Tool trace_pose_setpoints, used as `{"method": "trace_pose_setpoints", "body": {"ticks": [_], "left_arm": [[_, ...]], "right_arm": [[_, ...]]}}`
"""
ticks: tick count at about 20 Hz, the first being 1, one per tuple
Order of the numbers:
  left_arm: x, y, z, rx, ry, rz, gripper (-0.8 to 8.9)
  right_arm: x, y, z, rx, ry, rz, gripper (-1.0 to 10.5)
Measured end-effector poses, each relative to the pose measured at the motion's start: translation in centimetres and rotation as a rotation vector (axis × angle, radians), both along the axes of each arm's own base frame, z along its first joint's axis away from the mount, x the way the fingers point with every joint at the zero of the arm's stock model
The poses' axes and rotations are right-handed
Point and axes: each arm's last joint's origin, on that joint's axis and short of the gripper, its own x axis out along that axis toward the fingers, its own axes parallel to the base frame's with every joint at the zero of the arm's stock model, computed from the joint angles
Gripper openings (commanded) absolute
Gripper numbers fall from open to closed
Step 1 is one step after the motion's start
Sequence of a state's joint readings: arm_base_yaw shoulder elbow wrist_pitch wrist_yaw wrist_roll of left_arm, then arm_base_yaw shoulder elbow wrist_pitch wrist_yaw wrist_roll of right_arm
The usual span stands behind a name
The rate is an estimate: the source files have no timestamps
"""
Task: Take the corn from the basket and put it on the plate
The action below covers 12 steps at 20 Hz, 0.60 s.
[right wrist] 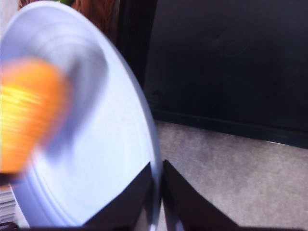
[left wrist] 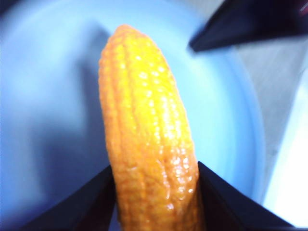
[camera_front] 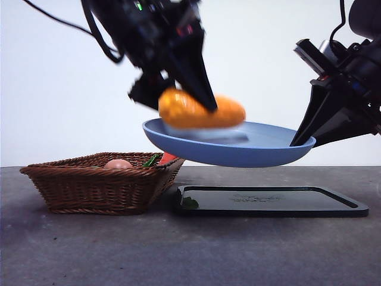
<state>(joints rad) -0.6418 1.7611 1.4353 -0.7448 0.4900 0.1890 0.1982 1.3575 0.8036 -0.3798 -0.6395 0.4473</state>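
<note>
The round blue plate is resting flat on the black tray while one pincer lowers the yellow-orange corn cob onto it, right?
Not quite. The round blue plate is not on the flat black rectangular tray; the right pincer holds it by its rim in the air above the tray, as the front view shows. The rest stands: the left pincer grips the yellow-orange corn cob over the plate.

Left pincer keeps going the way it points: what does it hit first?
Probably the plate. The left pincer, shut on the corn, points down at the plate's bowl, which the right pincer holds above the black tray. The gap between corn and plate is unclear.
</note>
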Motion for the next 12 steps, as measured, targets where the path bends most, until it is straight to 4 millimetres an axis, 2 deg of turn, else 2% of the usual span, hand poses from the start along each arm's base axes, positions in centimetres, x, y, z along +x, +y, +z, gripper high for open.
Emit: {"method": "trace_pose_setpoints", "body": {"ticks": [2, 4, 8, 12], "left_arm": [[0.04, -0.72, -1.10, 0.021, 0.013, -0.026, 1.93], [-0.07, -0.96, -1.29, 0.026, 0.005, -0.050, 1.96], [-0.21, -0.87, -1.45, 0.041, 0.009, -0.070, 3.36], [-0.29, -0.81, -1.51, 0.048, 0.019, -0.071, 3.45]], "right_arm": [[0.02, -0.25, -0.04, 0.001, 0.009, -0.011, 0.0], [0.06, -0.34, -0.08, -0.001, 0.011, -0.016, 0.0], [0.08, -0.33, -0.09, -0.001, 0.009, -0.014, 0.0], [0.09, -0.34, -0.10, -0.005, 0.006, -0.014, 0.0]]}}
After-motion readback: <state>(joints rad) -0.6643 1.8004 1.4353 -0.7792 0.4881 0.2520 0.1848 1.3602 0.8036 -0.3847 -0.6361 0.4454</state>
